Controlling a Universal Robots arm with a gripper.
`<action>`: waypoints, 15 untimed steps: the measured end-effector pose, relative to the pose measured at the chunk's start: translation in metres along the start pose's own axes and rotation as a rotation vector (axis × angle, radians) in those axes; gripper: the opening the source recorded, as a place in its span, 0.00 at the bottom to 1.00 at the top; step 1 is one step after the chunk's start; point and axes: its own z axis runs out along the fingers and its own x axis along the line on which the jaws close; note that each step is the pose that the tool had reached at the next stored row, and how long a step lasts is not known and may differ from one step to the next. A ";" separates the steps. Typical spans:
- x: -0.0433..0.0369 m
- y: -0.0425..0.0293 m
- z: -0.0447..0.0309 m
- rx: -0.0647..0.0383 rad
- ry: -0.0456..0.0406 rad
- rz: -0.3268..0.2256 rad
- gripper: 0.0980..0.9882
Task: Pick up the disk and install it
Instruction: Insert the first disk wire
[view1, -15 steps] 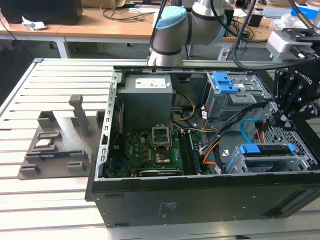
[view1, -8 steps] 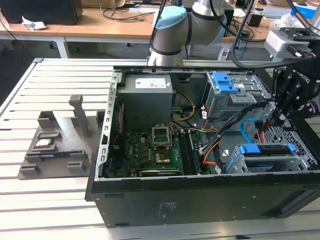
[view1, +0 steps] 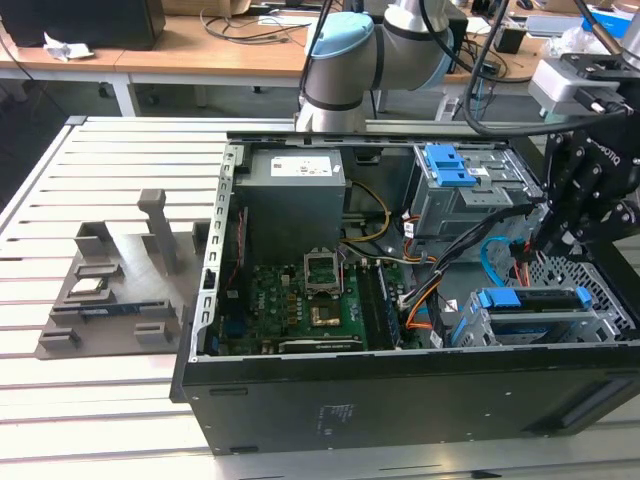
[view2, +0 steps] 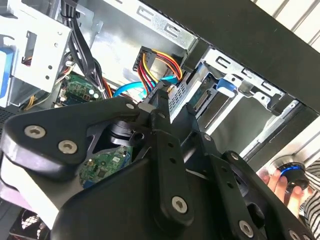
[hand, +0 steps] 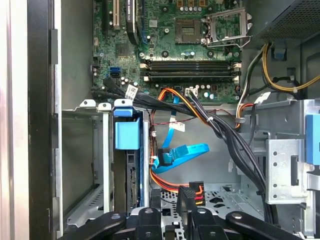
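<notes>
1. The claw (view1: 548, 235) hangs over the open computer case (view1: 300, 410), by the desk's (view1: 120, 150) edge on the exterior view's right. Whether it is wide or narrow cannot be told; nothing is seen held.
2. The disk (view1: 530, 300) is seen seated in the drive cage (view1: 600, 320) at the case corner below the claw. In the first wrist view its blue carrier (hand: 127, 132) stands in the cage slot.
3. Risk: the blue data cable (hand: 185, 152) and the black cable bundle (hand: 220, 130) run close beside the claw and could be snagged or pulled loose on a descent.
4. Risk: if the carrier is gripped off-centre, the disk could be jammed against the cage rails.
5. Risk: a person's hand (view2: 280, 182) is seen just outside the case, so contact is judged possible.
</notes>
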 end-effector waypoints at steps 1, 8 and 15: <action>-0.0002 0.0000 -0.0028 0.000 -0.0002 0.000 0.23; -0.0152 -0.0024 0.0050 -0.008 0.0144 0.000 0.23; -0.0152 -0.0069 0.0111 -0.008 0.0377 0.000 0.23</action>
